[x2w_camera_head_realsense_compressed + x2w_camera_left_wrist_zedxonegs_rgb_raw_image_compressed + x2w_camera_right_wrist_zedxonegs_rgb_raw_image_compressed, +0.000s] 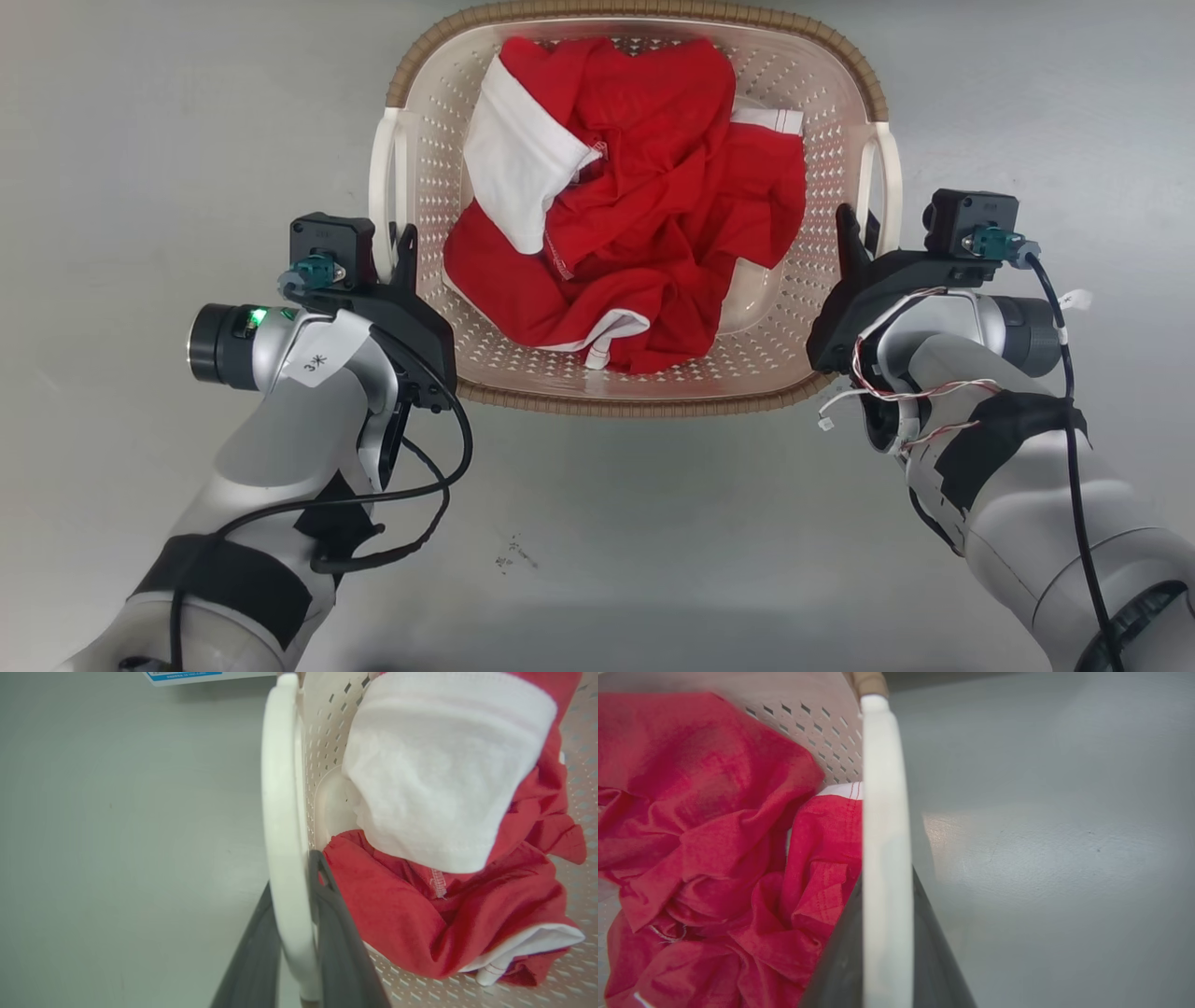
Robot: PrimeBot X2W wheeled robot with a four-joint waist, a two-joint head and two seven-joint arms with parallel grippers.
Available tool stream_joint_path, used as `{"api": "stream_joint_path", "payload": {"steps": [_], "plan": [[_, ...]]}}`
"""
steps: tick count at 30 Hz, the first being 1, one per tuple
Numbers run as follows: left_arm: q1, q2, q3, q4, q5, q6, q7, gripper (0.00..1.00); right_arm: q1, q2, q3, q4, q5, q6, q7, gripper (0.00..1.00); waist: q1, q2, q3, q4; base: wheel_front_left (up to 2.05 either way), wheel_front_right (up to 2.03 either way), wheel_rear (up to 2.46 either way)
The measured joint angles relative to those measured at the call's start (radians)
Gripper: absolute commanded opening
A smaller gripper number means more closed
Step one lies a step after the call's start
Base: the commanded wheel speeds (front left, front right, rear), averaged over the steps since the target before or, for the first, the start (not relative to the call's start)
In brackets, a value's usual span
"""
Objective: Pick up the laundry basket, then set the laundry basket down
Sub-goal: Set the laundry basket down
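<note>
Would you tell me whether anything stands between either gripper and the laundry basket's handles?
Nothing visible does. The fingers of the left gripper flank the left handle of the laundry basket, and those of the right gripper flank its right handle; the red clothing lies inside the basket.

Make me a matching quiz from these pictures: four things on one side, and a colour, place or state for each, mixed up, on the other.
1 laundry basket rim
2 left gripper
3 red garment
4 floor

A plain grey
B brown, woven look
C crumpled inside the basket
D fingers either side of a white handle

Pairs: 1-B, 2-D, 3-C, 4-A
</note>
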Motion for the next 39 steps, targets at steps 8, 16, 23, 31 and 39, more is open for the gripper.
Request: {"api": "stream_joint_path", "payload": {"steps": [8,16,23,31,39], "plan": [[-0.002,-0.006,0.001,0.007,0.001,0.0,-0.009,0.49,-0.009,0.008,0.001,-0.001,0.0,0.002,-0.003,1.0,0.0001,0.0,0.004,0.0,0.0,0.0,0.0],[-0.003,-0.026,0.003,0.02,0.006,0.0,-0.016,1.0,-0.01,0.016,0.005,-0.002,-0.003,0.008,-0.005,1.0,0.0002,0.0,-0.003,0.0,0.0,0.0,0.0],[-0.003,-0.025,0.012,0.03,0.006,0.0,-0.02,1.0,-0.006,0.017,0.007,0.006,-0.003,0.008,-0.006,1.0,0.0003,0.0001,-0.034,-0.003,0.0,0.0,0.0],[0.005,-0.025,0.028,0.034,0.005,0.0,-0.026,1.0,0.022,0.019,0.003,0.027,-0.003,0.008,-0.007,1.0,0.0003,0.0001,-0.088,-0.013,0.0,0.0,0.0],[0.047,-0.025,0.055,0.026,-0.005,-0.026,-0.026,1.0,0.036,0.021,-0.012,0.024,-0.003,0.028,-0.007,1.0,0.0002,0.0,-0.167,-0.022,0.0,0.0,0.0]]}}
